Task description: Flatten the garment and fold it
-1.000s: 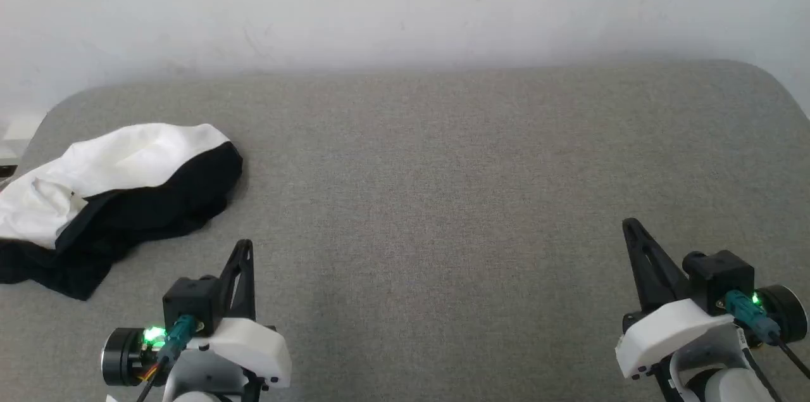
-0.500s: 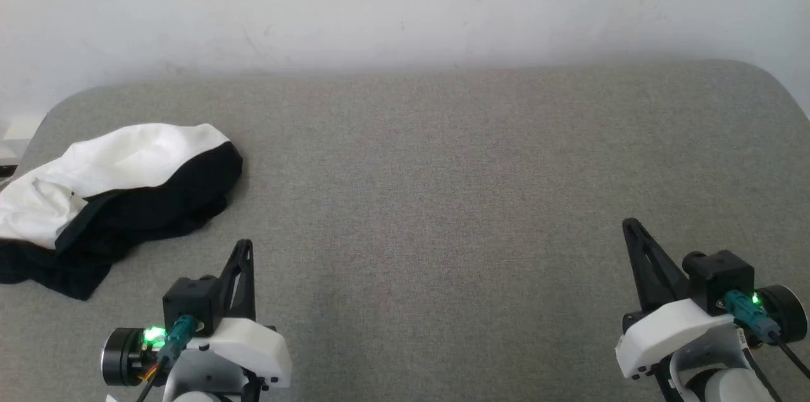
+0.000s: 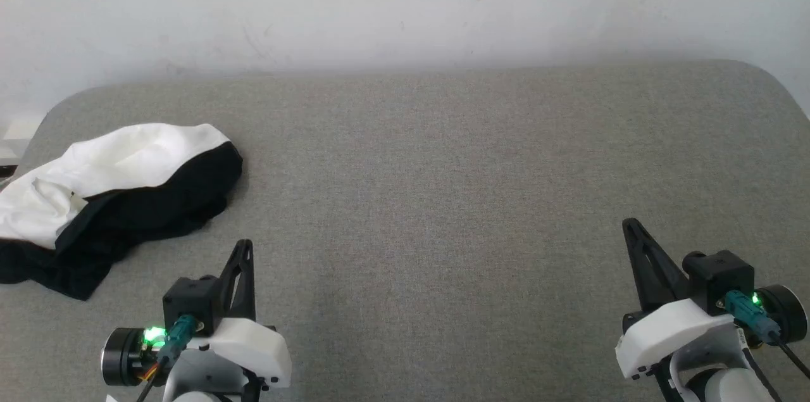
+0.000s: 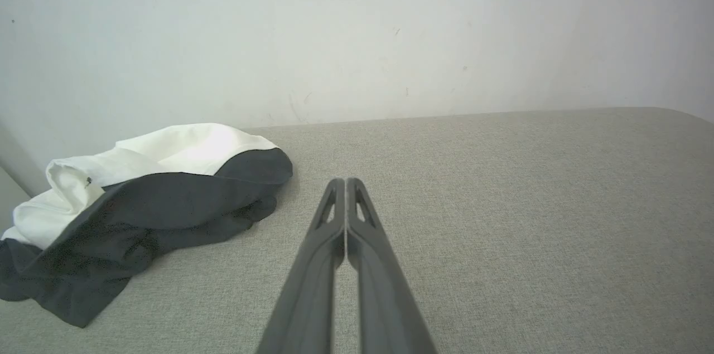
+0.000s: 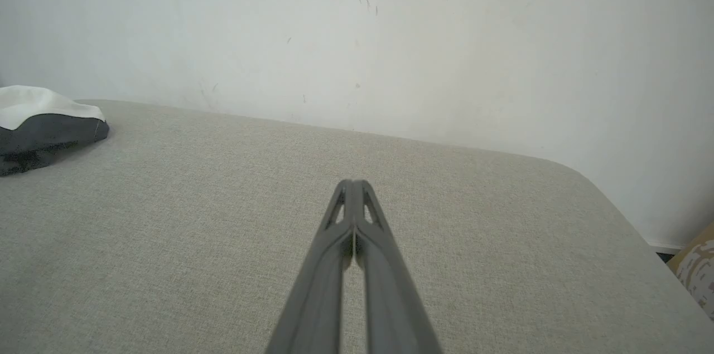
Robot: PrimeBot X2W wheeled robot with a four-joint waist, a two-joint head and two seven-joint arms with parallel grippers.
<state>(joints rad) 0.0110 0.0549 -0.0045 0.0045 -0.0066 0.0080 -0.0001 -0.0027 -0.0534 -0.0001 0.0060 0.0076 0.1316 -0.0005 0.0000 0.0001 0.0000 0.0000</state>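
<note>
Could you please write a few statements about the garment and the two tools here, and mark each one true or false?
1. The garment lies bunched at the left of the grey surface. True.
2. The left tool grips the garment's black fabric. False: it is shut on nothing, apart from the garment.
3. The right tool is shut and empty. True.
4. The garment is spread flat with sleeves out. False: it is a crumpled heap.
</note>
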